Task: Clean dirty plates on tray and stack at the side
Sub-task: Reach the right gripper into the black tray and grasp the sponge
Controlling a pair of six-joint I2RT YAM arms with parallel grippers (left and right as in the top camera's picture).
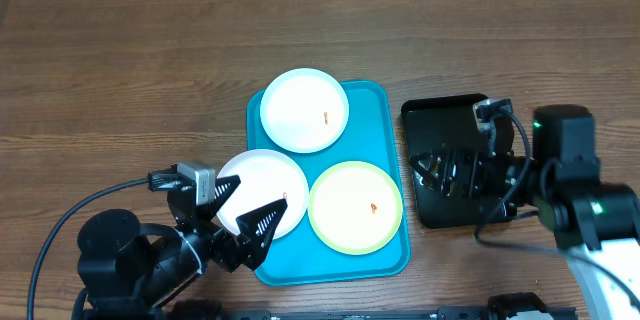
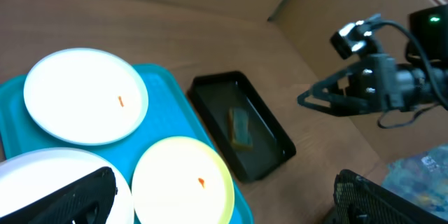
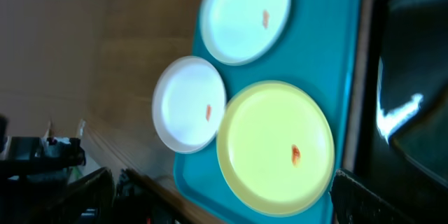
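Note:
The turquoise tray (image 1: 375,110) lies at the table's middle with three plates on it. One white plate (image 1: 305,110) is at the far end. A second white plate (image 1: 262,185) overhangs the tray's left rim. The yellow-green plate (image 1: 355,207) is at the near right. Each has an orange-red speck. My left gripper (image 1: 245,210) is open and empty, over the near edge of the second white plate. My right gripper (image 1: 435,172) is open and empty above the black tray. The left wrist view shows the plates (image 2: 85,96) (image 2: 182,182); the right wrist view shows the yellow-green plate (image 3: 276,147).
A glossy black tray (image 1: 440,115) stands right of the turquoise tray. In the left wrist view it (image 2: 273,161) holds a small olive-green block like a sponge (image 2: 240,126). Bare wooden table lies to the left and at the back.

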